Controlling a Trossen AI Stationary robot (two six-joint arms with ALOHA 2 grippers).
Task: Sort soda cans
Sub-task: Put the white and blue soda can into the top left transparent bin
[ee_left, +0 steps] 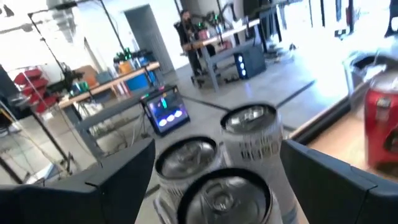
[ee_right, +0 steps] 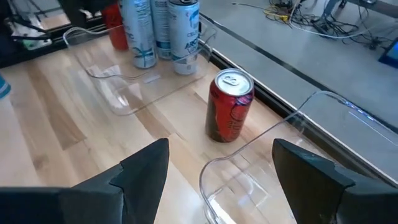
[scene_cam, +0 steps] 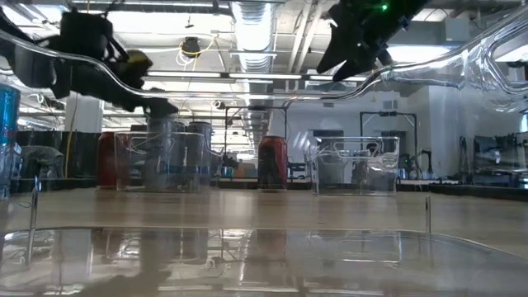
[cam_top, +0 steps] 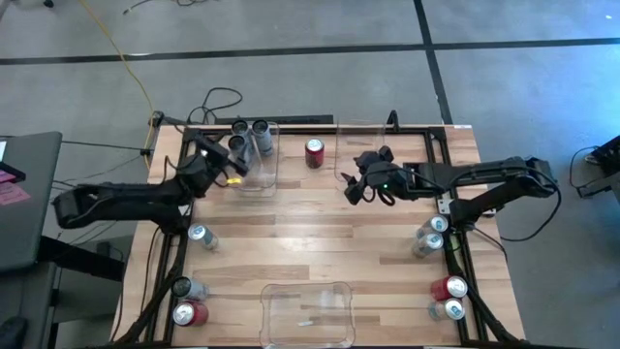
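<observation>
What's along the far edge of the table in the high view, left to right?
Open left gripper → three silver cans standing in the clear plastic bin → lone red soda can upright on the wood → second clear plastic bin, with nothing visible in it → open right gripper at its near side.

Your two arms are dark, near black, built of slim tubular links with bulkier joint housings. The left gripper [cam_top: 235, 167] carries a yellow patch near the wrist. The right gripper [cam_top: 366, 191] shows a small green light on its housing. Your fingers [ee_right: 146, 168] are matte black, broad, flat, angular plates. A dark cable runs along the right forearm.
</observation>
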